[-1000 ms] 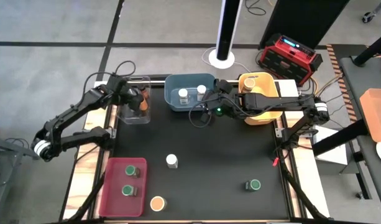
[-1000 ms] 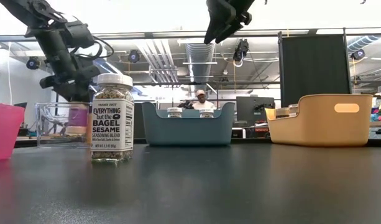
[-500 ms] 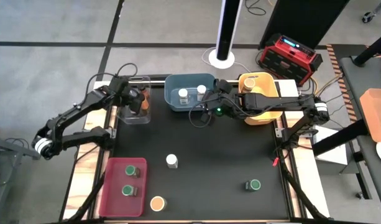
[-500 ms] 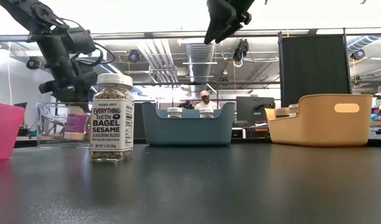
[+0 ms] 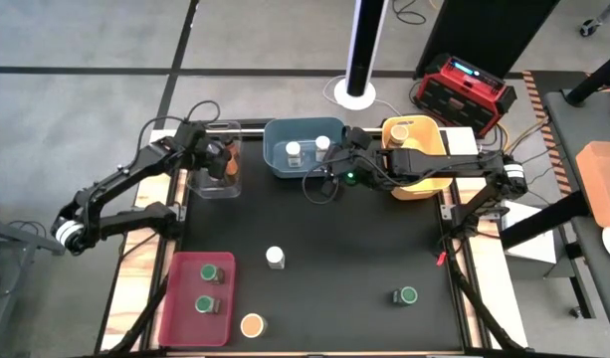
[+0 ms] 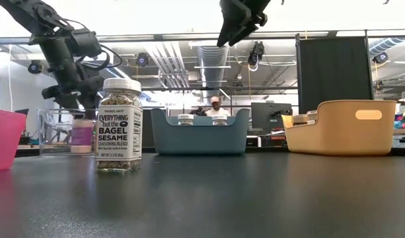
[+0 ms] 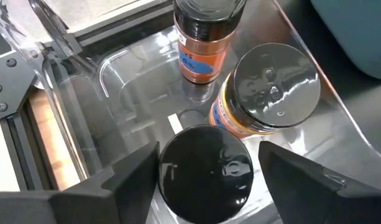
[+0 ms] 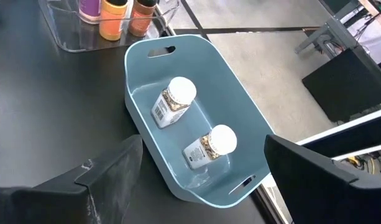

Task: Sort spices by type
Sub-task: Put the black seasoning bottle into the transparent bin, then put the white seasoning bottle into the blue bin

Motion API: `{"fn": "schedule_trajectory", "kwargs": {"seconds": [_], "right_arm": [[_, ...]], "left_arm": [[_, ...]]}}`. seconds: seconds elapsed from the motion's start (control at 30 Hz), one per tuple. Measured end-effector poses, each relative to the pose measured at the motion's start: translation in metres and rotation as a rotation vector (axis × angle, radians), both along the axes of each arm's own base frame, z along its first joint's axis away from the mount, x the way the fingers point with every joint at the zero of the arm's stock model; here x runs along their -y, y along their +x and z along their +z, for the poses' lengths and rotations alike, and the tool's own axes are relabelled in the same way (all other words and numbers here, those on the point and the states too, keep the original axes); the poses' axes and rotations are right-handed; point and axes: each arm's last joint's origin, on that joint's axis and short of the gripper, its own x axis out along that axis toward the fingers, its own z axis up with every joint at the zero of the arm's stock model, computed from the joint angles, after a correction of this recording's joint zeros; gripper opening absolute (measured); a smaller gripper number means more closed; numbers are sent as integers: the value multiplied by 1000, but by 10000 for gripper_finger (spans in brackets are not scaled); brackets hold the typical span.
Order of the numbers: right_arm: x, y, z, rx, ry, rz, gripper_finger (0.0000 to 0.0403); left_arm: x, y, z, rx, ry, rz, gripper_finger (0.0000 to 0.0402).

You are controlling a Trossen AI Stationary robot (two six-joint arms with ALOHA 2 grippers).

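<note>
High view: the left gripper [image 5: 221, 159] hangs over the clear bin [image 5: 200, 187]; the right gripper [image 5: 334, 159] waits, fingers apart, beside the blue bin [image 5: 275, 139].

Left wrist view: fingers apart around the dark-lidded jar [image 7: 206, 172] standing among 3. Lift straight up. Half a second ago that jar hung higher.

My left gripper [image 7: 206, 165] sits over the clear bin [image 7: 66, 118], fingers spread either side of a dark-lidded jar [image 7: 206, 171] — two more jars [image 7: 271, 87] crowd close ahead, walls hem both sides. My right gripper [image 8: 202, 180] hovers wide above the blue bin [image 8: 143, 65], two white-lidded jars [image 8: 174, 99] standing in it with room between. Mid-table is open — only one white-lidded jar [image 5: 275, 257] stands there.
</note>
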Motion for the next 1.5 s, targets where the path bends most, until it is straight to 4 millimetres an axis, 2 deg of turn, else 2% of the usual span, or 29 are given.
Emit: {"fn": "schedule_trajectory", "kwargs": {"seconds": [0.1,0.3,0.63,0.8,1.0,1.13,1.33,1.5], "right_arm": [[0,0,0,0,0,0,329],[0,0,0,6,5,-5,329],[-2,-1,-1,4,24,-17,329],[-15,-2,-4,6,46,-8,329],[-35,-3,-7,15,94,-2,329],[-56,-5,-14,5,110,40,329],[-89,-10,-27,-17,129,112,329],[-114,-11,-35,-21,158,170,329]], "left_arm": [[0,0,1,0,0,-1,260],[-1,1,17,-1,6,-8,260],[5,-1,76,46,106,-7,261],[25,3,89,147,198,-90,261],[61,20,98,335,279,-287,261],[85,34,91,396,284,-402,261],[113,47,81,356,317,-447,261],[135,54,75,366,287,-554,261]]}}
